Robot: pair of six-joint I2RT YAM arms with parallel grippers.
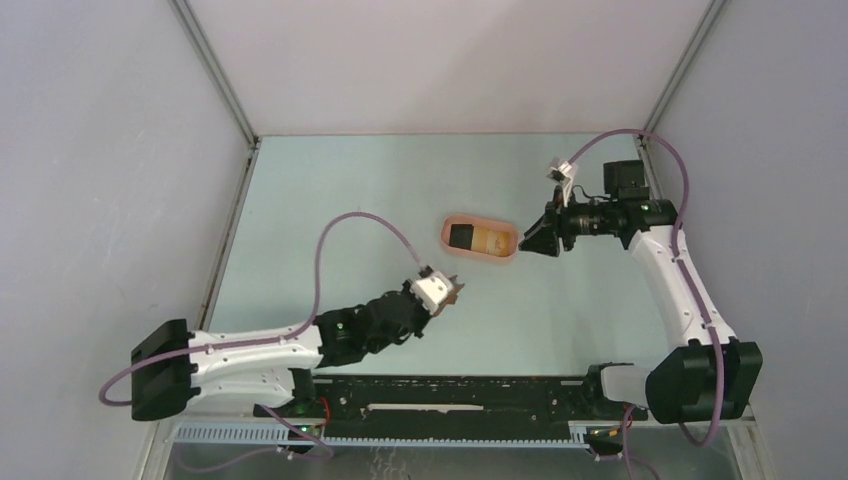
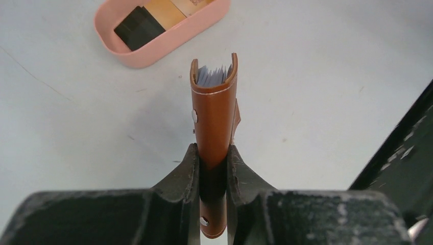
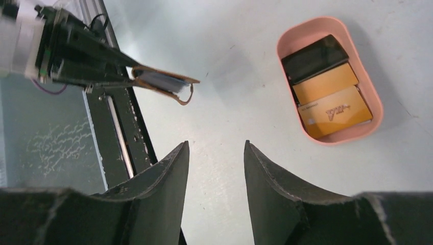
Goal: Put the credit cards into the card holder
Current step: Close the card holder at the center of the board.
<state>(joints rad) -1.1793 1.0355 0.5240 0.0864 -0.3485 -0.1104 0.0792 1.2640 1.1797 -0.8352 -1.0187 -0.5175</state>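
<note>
Left arm (image 1: 250, 350): lies low from its base at the near left and reaches out over the tabletop (image 1: 330, 190) toward the middle.
Left fingers (image 2: 190, 168): clenched on the card holder, one finger pressed against each cover.
Card holder (image 2: 214, 117): reddish-brown leather, gripped at its near part, sticking out past the fingertips and pointing toward the tray. Its far end gapes a little, showing grey-blue clear pockets between the covers. Metal snap studs show on its left face. From the right wrist view it appears to hang above the tabletop, though contact cannot be told for sure.
Pink oval tray (image 3: 379, 104): sits on the tabletop beyond the card holder, apart from it, lying roughly crosswise.
Credit cards (image 3: 327, 84): three lie flat inside the tray, a black one at its left end and two tan-yellow ones beside it, overlapping slightly.
Right fingers (image 3: 173, 171): released, spread apart with nothing between them, just beside the tray's right end.
Right arm (image 1: 685, 290): rises from the near right and bends inward.
</note>
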